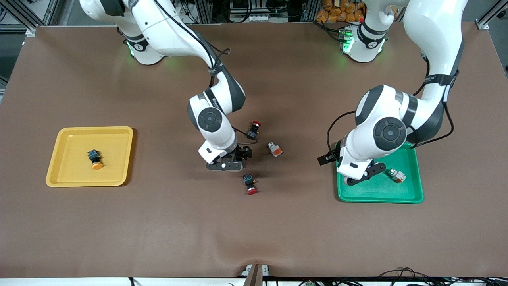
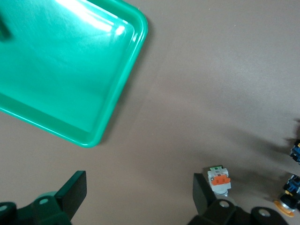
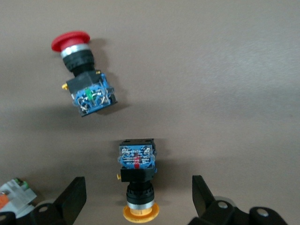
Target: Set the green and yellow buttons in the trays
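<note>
Right gripper (image 1: 228, 163): jaws open, empty – low over a yellow-capped button (image 3: 137, 180) mid-table.
Left gripper (image 1: 363, 174): jaws open, empty – over the table beside the green tray (image 1: 412, 186).
Green tray: holds one whitish button (image 1: 397, 175).
Yellow tray (image 1: 63, 174): holds one yellow button (image 1: 95, 159).
Loose whitish button (image 1: 274, 149): mid-table, near two red buttons (image 1: 250, 183).

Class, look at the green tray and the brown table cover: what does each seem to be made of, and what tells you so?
Green tray: probably moulded plastic, glossy; bright glare streaks, rounded corners, one-piece raised rim.
Table cover: probably a soft matte sheet, vinyl or leatherette; dull sheen, and shallow ripples near the edge closest to the front camera.
</note>
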`<state>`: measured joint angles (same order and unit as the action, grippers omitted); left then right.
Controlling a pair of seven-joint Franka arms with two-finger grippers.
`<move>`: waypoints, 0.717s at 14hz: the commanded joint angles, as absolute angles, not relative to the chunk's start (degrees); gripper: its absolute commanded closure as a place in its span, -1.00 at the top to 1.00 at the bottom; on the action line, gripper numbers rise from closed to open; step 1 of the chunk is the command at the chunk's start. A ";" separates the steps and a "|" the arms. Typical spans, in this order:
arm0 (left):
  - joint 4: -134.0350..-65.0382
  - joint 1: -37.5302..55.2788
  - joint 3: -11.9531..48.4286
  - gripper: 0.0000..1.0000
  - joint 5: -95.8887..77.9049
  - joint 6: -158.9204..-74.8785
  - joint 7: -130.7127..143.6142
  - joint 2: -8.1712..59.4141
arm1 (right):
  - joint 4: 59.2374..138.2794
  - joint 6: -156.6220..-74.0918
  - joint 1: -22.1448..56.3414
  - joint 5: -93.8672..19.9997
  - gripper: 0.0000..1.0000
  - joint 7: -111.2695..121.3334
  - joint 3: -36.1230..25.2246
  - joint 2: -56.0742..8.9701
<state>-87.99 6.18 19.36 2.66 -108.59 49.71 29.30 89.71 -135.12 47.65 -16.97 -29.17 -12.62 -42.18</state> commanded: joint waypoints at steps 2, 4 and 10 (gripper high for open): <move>-88.42 9.58 19.34 1.00 1.76 -112.23 56.42 30.41 | 89.21 -137.02 49.57 -17.14 1.00 -27.60 -13.36 -44.20; -90.69 9.84 19.42 1.00 1.76 -115.38 57.04 30.67 | 89.12 -137.11 50.36 -17.14 1.00 -27.77 -13.36 -44.91; -93.16 11.51 19.34 1.00 2.20 -120.76 60.38 30.50 | 89.03 -140.54 50.89 -16.61 0.41 -28.04 -13.36 -46.85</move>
